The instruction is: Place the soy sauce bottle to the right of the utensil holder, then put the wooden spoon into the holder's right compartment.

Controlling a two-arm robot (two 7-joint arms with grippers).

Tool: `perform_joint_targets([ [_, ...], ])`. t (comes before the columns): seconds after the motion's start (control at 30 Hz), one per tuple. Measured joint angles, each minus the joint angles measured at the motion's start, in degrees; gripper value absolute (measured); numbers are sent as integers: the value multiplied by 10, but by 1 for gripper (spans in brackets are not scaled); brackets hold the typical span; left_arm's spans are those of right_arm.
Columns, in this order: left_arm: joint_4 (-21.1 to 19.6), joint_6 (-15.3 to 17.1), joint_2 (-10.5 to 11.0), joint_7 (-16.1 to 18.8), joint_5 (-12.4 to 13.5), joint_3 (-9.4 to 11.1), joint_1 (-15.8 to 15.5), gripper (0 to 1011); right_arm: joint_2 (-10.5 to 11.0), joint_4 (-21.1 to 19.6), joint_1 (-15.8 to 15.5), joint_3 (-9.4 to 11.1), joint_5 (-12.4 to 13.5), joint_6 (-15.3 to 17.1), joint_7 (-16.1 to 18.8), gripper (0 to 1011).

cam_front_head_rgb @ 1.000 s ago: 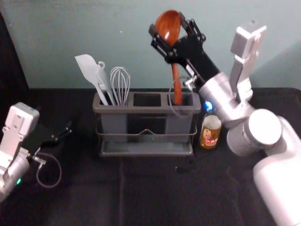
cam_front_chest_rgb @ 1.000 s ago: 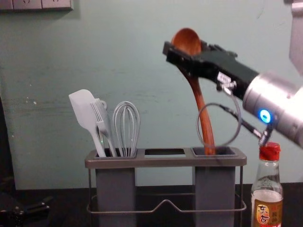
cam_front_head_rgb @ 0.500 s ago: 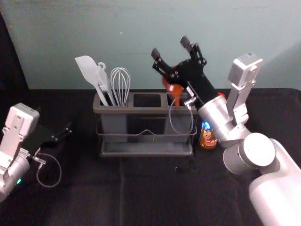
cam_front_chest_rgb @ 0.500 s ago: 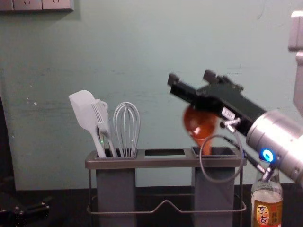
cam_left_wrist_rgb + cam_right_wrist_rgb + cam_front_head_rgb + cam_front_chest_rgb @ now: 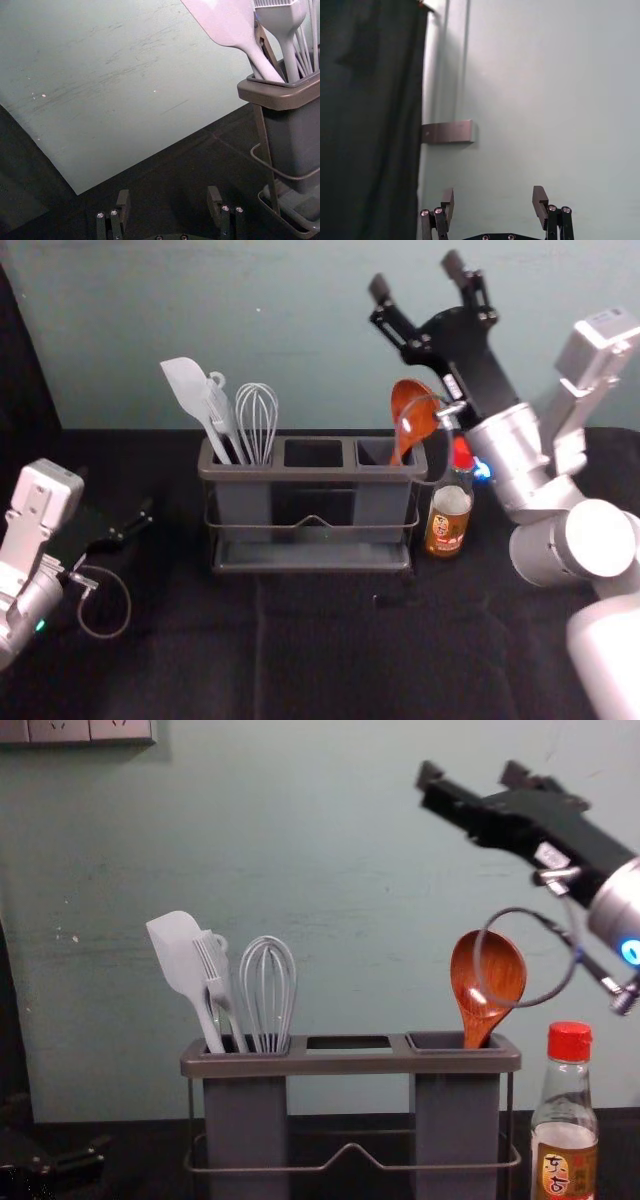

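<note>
My right gripper (image 5: 418, 276) is open above and to the right of the grey utensil holder (image 5: 320, 474), touching nothing; its spread fingers also show in the right wrist view, the gripper (image 5: 493, 204) empty. The wooden spoon (image 5: 487, 978) stands bowl up in the holder's right compartment, leaning right. Just right of the holder, the soy sauce bottle (image 5: 566, 1125) is upright with its red cap on. At the left of the head view my left gripper (image 5: 146, 520) stays parked, and in the left wrist view this gripper (image 5: 169, 202) is open and empty.
A spatula (image 5: 180, 960), a brush (image 5: 216, 975) and a whisk (image 5: 267, 990) fill the holder's left compartment. Behind the black-covered table (image 5: 330, 650) rises a pale green wall (image 5: 300, 330).
My right gripper has let go of the spoon and moved up and to the right. The spoon has dropped lower into the compartment and tipped right. My left arm has not moved.
</note>
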Motion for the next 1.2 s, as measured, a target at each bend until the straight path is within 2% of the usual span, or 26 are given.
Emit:
perform_joint_targets([
  [0.3,0,0,0,0,0,0,0,1012,23,-33,-26,58,27,-2,-8,1003],
  [0.53,0,0,0,0,0,0,0,1012,45,-38,-49,95,39,-1,-5,1003],
  [0.7,0,0,0,0,0,0,0,1012,58,-33,-68,112,36,4,-4,1003],
  [0.8,0,0,0,0,0,0,0,1011,66,-28,-81,122,27,18,-9,1003],
  [0.9,0,0,0,0,0,0,0,1011,74,-24,-96,127,5,46,-27,1002],
  [0.93,0,0,0,0,0,0,0,1011,77,-21,-102,129,-12,68,-42,1003],
  [0.97,0,0,0,0,0,0,0,1011,77,-21,-102,129,-12,68,-42,1003],
  [1.07,0,0,0,0,0,0,0,1011,78,-14,-115,134,-40,127,-78,1003],
  [1.2,0,0,0,0,0,0,0,1011,80,3,-120,135,-63,167,-96,1002],
])
